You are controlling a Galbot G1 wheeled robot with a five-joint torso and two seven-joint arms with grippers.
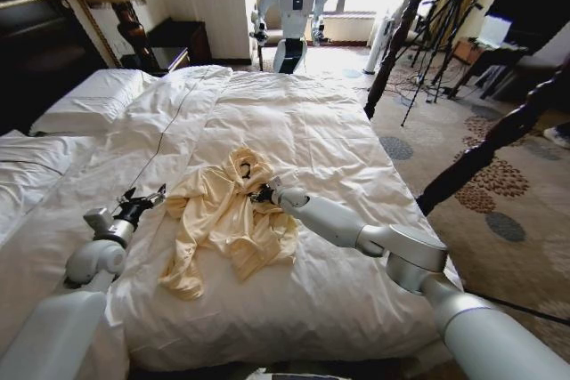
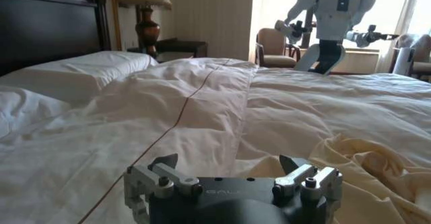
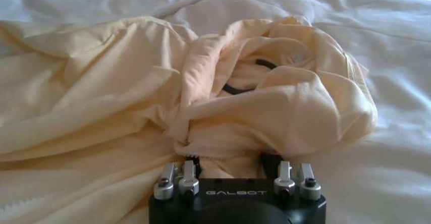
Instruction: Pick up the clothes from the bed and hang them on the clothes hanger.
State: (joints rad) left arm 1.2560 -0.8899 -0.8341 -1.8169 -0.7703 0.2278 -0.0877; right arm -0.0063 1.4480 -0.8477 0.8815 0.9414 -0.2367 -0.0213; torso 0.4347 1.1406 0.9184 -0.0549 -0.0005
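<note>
With the right claw (image 1: pixel 261 194) at frame centre clamped on the yellow shirt's (image 1: pixel 223 220) collar fold, lift slowly off the bed (image 1: pixel 338 140) so the dark hanger (image 3: pixel 246 77) inside stays seated; the left claw (image 1: pixel 142 204), lower left, gapes empty.

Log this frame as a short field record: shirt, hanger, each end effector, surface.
shirt: yellow shirt crumpled mid-bed
hanger: dark hanger partly visible inside the collar folds
right end effector: right end effector at the shirt's collar, fingers pushed into the fabric
left end effector: left end effector open, beside the shirt's sleeve, holding nothing
surface: bed, white duvet
</note>
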